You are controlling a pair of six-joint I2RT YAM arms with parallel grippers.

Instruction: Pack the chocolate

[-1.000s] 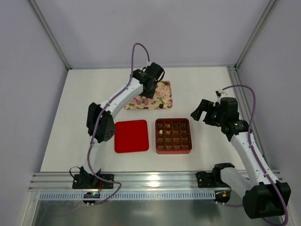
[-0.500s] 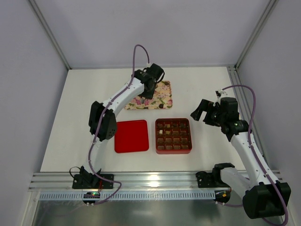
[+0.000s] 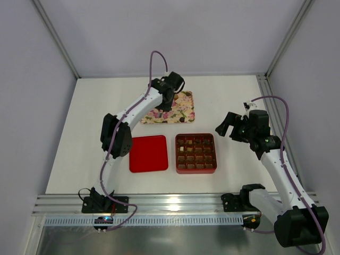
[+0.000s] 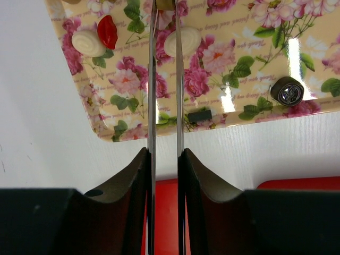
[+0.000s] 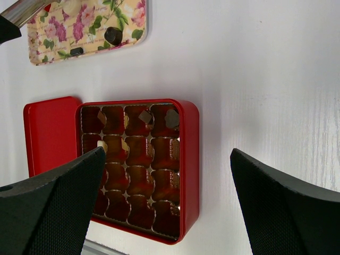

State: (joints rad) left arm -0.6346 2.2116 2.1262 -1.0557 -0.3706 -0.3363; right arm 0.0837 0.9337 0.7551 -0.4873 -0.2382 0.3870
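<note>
Loose chocolate pieces lie on the flowered tray: two pale ovals, a red lip-shaped one, a dark spiral round and a small dark piece. My left gripper reaches over the tray, its thin fingers close together with a brown chocolate pinched between them at the view's top edge. The red box holds a brown gridded insert with a few pieces. Above the bare table just right of the box, my right gripper hangs open and empty.
The red lid lies flat just left of the red box. The tray sits behind both, towards the back of the white table. Metal frame posts rise at the back corners, and a rail runs along the near edge.
The left gripper's fingers have drawn closer together over the tray, and that arm has shifted slightly. The right arm has not moved.
</note>
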